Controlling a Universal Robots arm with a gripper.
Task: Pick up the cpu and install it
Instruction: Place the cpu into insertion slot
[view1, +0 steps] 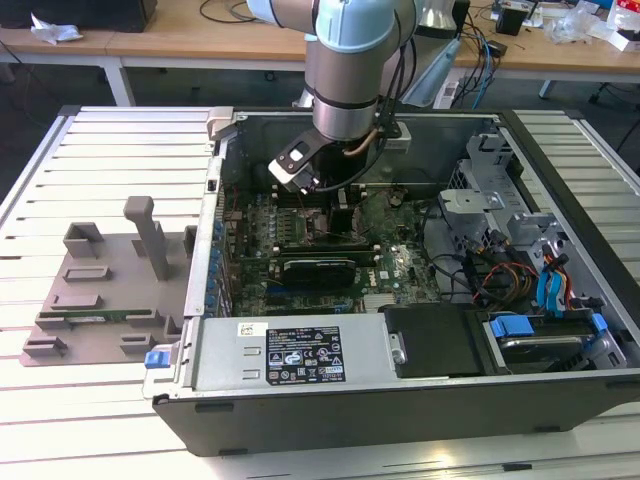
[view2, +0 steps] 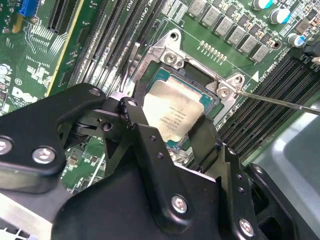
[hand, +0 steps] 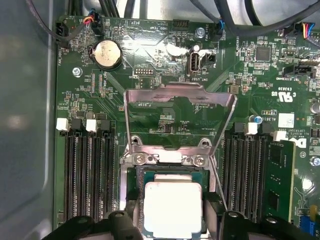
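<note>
Cpu (view2: 176, 106) in the socket, gripper (view2: 167, 120) half open over it and still opening.
The cpu's near edge is hidden under the black gripper in the second wrist view. It is flat, square and silvery-grey, with a green rim, and lies in the socket (hand: 131, 175). The socket's metal frame (hand: 180, 95) is flipped up. In the exterior view the arm (view1: 350, 70) enters the open case (view1: 560, 180) around 11 o'clock of its middle.

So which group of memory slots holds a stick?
The slot group on the side of the cpu away from the grey case wall: a green stick stands in it; the other group looks empty.
</note>
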